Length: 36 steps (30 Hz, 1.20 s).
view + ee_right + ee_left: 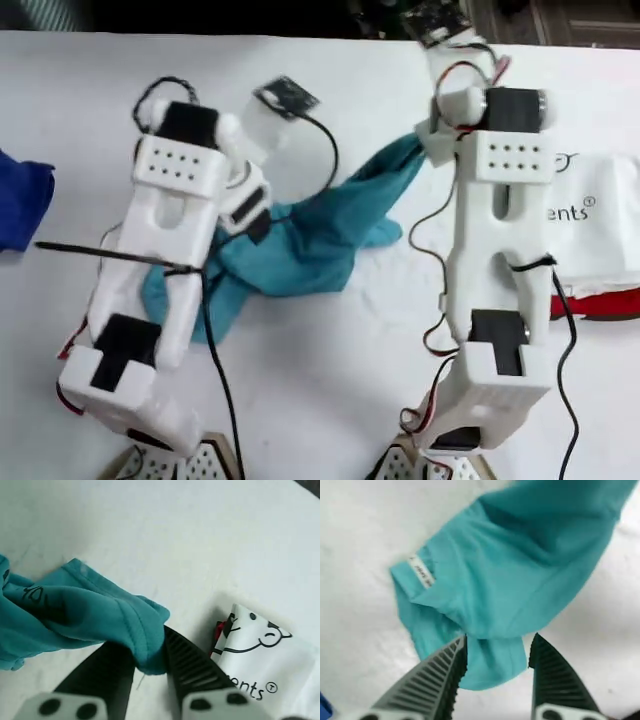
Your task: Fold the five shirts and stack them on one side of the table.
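Right pincer (150,655): closed on a bunched edge of the teal shirt (310,235). The cloth is pinched between its two dark fingers (187,662) and spills over them.
Left pincer (497,655): open, with its ribbed fingers (451,672) spread wide. It hangs over the other end of the teal shirt, and a fold of cloth shows in the gap between them. Whether the fingers touch the cloth cannot be told.
Teal shirt: unfolded and crumpled, in the middle of the worktop (330,380) between the two arms. One part is heaped beside and partly under the left arm, and a narrower part is drawn out toward the right pincer.
Tag (421,571): a small white neck tag on the teal shirt, facing up near one edge of the cloth.
White shirt (600,220): folded flat with dark print on top. It lies on the right side of the worktop, just beside the right arm and near the gripped end of the teal shirt.
Red shirt (600,303): lies under the white shirt, and a strip of it shows along the near edge.
Blue shirt (20,200): at the far left edge of the worktop, well apart from the teal shirt.
Worktop: white, with the arms' cables trailing across it.
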Each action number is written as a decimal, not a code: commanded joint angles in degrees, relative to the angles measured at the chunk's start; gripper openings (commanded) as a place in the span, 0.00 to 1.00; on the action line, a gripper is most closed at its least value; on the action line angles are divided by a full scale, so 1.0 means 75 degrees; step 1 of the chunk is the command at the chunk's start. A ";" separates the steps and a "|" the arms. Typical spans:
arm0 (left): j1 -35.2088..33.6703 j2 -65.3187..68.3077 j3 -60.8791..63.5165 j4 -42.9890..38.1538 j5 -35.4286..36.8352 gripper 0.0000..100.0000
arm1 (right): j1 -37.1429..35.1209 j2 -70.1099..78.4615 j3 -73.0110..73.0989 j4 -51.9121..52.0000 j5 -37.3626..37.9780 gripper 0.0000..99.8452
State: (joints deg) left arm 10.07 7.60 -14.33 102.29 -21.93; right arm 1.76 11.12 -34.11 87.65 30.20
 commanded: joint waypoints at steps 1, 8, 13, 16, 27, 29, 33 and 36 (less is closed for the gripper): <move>0.0358 -0.0346 0.0692 -0.0012 0.0023 0.21 | 0.0404 -0.0029 -0.0035 -0.0826 -0.0035 0.02; 0.0498 -0.0334 0.2743 -0.1184 -0.1266 0.21 | 0.0334 0.0322 -0.0094 -0.1201 -0.0012 0.02; -0.0193 -0.0334 0.3786 -0.3282 -0.1301 0.21 | 0.0182 0.0299 -0.0047 -0.1190 -0.0023 0.02; -0.0510 -0.0322 0.3763 -0.4138 -0.1254 0.21 | 0.0053 0.0299 -0.0047 -0.1190 -0.0012 0.02; -0.1237 0.1084 0.1348 -0.4583 -0.0574 0.21 | -0.0170 0.0299 -0.0070 -0.1190 -0.0023 0.02; -0.1248 0.1272 0.0445 -0.3751 -0.0469 0.21 | -0.0158 0.0322 -0.0070 -0.1201 0.0000 0.02; -0.0944 0.1377 -0.0692 -0.2215 -0.0492 0.21 | -0.0053 0.0451 -0.0035 -0.1248 0.0023 0.02; -0.0627 0.1342 -0.1125 -0.1325 -0.0504 0.21 | 0.0182 0.0885 -0.0105 -0.1284 0.0023 0.02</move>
State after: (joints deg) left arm 3.30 18.33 -17.76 86.46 -26.07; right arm 1.49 16.66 -34.11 79.47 30.20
